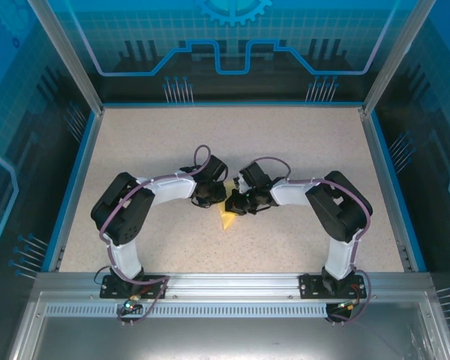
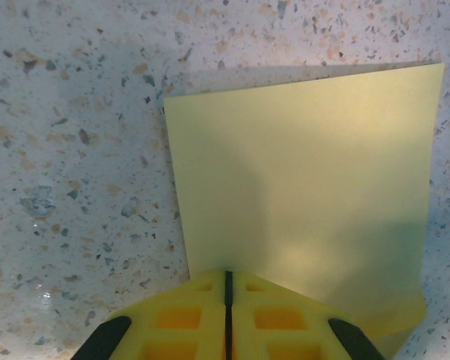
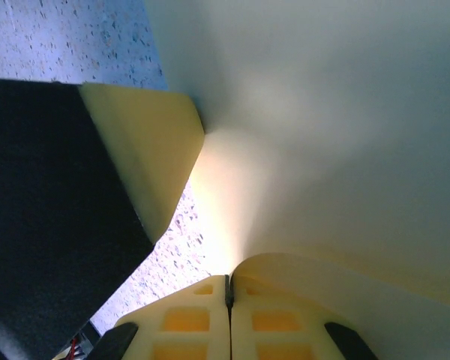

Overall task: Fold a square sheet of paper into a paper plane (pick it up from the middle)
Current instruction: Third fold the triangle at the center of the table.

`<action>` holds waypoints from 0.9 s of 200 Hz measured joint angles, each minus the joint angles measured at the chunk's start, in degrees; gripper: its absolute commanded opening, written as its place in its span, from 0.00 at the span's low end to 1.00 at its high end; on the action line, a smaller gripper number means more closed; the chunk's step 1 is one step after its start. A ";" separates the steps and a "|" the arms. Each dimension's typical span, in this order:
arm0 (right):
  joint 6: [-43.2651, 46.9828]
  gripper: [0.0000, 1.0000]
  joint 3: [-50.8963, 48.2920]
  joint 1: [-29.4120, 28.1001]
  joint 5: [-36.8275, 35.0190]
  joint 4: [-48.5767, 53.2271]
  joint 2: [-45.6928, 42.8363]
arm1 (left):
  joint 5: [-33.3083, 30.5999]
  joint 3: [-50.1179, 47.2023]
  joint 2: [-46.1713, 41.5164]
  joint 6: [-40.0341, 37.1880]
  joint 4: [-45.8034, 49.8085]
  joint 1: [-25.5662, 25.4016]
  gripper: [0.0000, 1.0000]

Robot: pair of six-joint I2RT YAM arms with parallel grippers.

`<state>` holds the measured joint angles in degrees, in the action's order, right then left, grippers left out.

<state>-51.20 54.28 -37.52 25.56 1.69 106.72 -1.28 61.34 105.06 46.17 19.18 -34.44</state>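
Pinched the sheet [image 1: 228, 217] at the centre of the top frame with left gripper [image 2: 226, 279] and right gripper [image 3: 228, 283] pressed shut on opposite sides, probably to bow it into a fold, though the close right-wrist view left that unsure.

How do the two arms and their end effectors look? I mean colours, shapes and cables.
The left arm and right arm have white shells on the links and bulky black joint housings. A thin purple cable runs along each one. The left end effector and right end effector have yellow fingers with square recesses and black side trim.
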 measured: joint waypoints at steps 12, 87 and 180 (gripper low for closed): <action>0.04 0.06 0.09 0.00 0.00 0.00 0.28 | 0.00 -0.04 0.00 0.00 -0.09 0.00 0.09; 0.46 0.08 0.59 0.00 0.20 0.42 1.33 | 0.02 -0.33 0.00 0.00 -0.46 0.00 0.09; 1.31 0.24 1.36 0.00 1.25 0.31 1.73 | -0.22 -5.20 -10.08 -0.04 0.61 5.64 0.10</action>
<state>-49.89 55.64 -37.52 26.81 2.00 108.44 -1.50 56.14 94.98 46.13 19.79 -28.80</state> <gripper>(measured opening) 0.244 0.100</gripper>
